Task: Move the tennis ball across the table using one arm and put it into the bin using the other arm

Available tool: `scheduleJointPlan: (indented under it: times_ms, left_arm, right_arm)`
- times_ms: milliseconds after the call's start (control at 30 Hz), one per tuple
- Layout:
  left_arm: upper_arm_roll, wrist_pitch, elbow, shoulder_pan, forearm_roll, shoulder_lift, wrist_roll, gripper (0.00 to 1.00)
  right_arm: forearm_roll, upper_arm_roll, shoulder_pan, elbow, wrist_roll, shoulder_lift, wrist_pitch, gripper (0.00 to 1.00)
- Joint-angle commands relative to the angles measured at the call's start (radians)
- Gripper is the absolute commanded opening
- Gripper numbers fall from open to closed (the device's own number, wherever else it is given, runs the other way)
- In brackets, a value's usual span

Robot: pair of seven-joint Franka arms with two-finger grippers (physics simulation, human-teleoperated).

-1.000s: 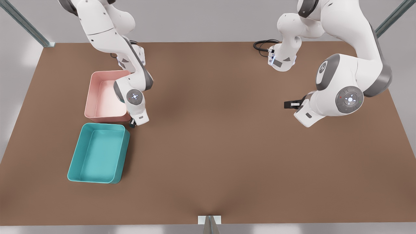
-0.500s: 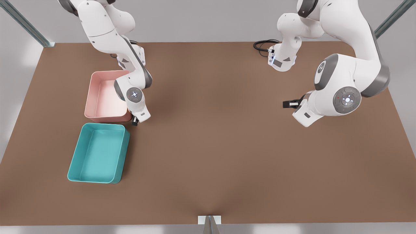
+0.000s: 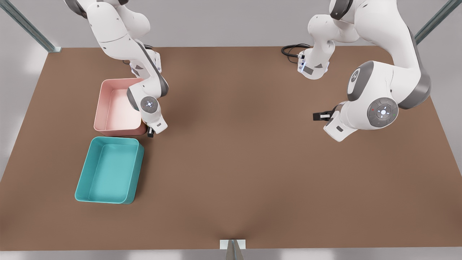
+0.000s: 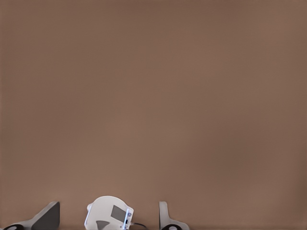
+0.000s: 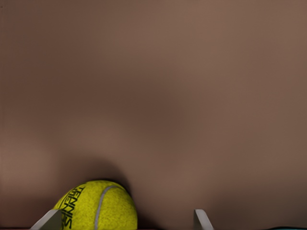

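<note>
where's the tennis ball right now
The right wrist view shows the tennis ball on the table between the right gripper's open fingers; in the front view that gripper is on the left, beside the pink bin.

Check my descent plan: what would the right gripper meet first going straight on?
Probably the ball, low between the right gripper's open jaws, then the table; depth is unclear. The left gripper waits, open, at the front view's right.

Middle of the flat matte brown tabletop (image 3: 245, 162): bare, free passage between my 2 arms.
By my right gripper (image 3: 149, 133): pale pink rectangular plastic bin (image 3: 115, 130) just beside, walling off that side; teal rectangular plastic bin (image 3: 104, 199) near.
Between its spread fingers: fuzzy yellow-green tennis ball (image 5: 98, 208).
Around my left gripper (image 3: 317, 116): open tabletop; coiled black cable (image 3: 290, 50) well apart.
</note>
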Motion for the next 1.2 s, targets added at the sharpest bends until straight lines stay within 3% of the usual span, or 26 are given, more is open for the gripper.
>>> scheduleJointPlan:
  times_ms: [0, 1033, 1100, 1167]
  left_arm:
    - [0.000, -0.001, 0.000, 0.000, 0.001, -0.001, -0.018, 1.00]
    - [0.000, 0.000, 0.002, 0.003, 0.004, 0.006, -0.018, 1.00]
    - [0.001, 0.000, 0.000, 0.003, 0.004, 0.011, -0.018, 1.00]
    - [0.000, 0.000, 0.002, 0.003, 0.004, 0.013, -0.018, 1.00]
  right_arm:
    - [0.001, 0.001, 0.002, -0.002, -0.040, 0.001, 0.002, 1.00]
    - [0.001, 0.001, -0.024, -0.091, -0.035, 0.024, 0.080, 1.00]
    - [0.001, 0.001, -0.024, -0.091, -0.035, 0.021, 0.076, 0.94]
    - [0.001, 0.001, -0.024, -0.091, -0.037, 0.019, 0.076, 0.73]
